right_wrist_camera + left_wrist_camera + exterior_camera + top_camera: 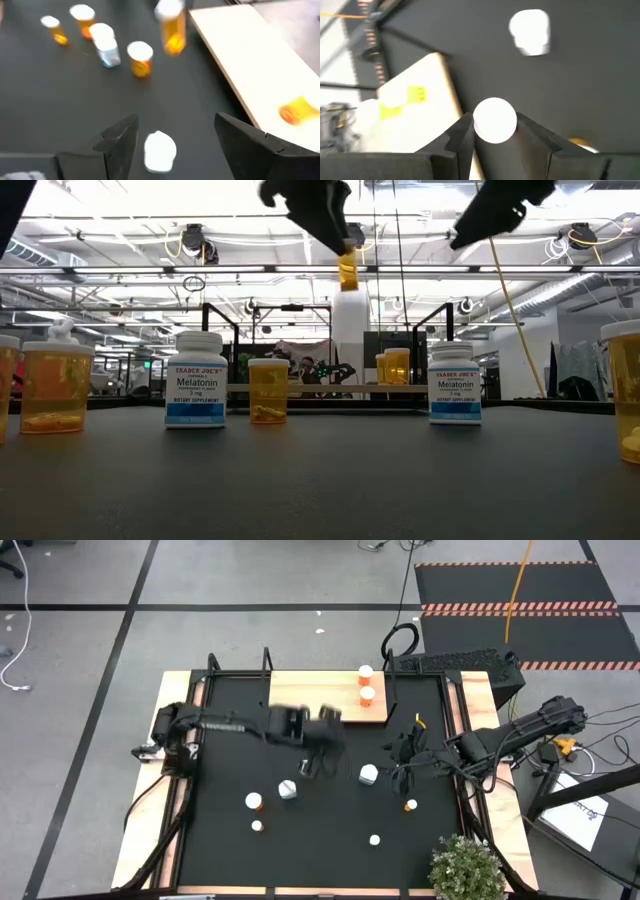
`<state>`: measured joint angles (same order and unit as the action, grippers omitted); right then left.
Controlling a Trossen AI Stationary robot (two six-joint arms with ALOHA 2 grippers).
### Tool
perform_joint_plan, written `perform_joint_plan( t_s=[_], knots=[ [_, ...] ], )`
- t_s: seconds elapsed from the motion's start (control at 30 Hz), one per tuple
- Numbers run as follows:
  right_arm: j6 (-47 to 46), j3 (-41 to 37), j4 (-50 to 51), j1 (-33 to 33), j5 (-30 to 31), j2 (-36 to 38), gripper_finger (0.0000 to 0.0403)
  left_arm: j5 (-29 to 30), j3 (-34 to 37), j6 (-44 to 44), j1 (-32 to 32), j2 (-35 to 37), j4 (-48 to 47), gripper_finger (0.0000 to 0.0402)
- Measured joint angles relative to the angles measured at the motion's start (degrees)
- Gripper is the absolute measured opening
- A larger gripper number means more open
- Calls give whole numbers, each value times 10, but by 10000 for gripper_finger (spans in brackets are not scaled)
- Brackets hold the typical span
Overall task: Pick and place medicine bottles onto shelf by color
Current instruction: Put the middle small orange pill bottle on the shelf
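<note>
Two orange bottles (pixel 366 684) crowd the shelf (pixel 310 698) right end, its left stretch bare, white bottle (pixel 369 774) below right gripper (pixel 402 762)

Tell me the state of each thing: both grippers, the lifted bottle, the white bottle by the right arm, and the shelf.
Left gripper: shut on the orange medicine bottle with white cap.
Orange medicine bottle with white cap: upright, held above the black table.
Right gripper: open, over the white cylindrical bottle.
White cylindrical bottle: standing on the table, ungripped.
Light-wood shelf board: carries two orange bottles.
</note>
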<state>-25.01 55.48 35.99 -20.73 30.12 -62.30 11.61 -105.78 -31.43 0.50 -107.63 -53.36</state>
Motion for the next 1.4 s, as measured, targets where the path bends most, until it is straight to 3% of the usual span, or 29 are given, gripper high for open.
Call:
perform_joint_plan(
  t_s=[0.3, 0.8, 1.03, 1.4],
  knots=[
    [-20, -15, 22, 0, 1, 2, 255, 9, -45, -65, -123, 0, 41, 129],
    [-19, -20, 17, 0, 1, 2, 255, -46, -47, -125, -207, 0, 182, 129],
    [-15, -20, 17, 0, 1, 2, 255, -137, -47, -100, -252, 0, 200, 129],
    [8, -20, 12, 0, 18, 2, 255, -193, -53, -63, -303, -50, 251, 129]
  ],
)
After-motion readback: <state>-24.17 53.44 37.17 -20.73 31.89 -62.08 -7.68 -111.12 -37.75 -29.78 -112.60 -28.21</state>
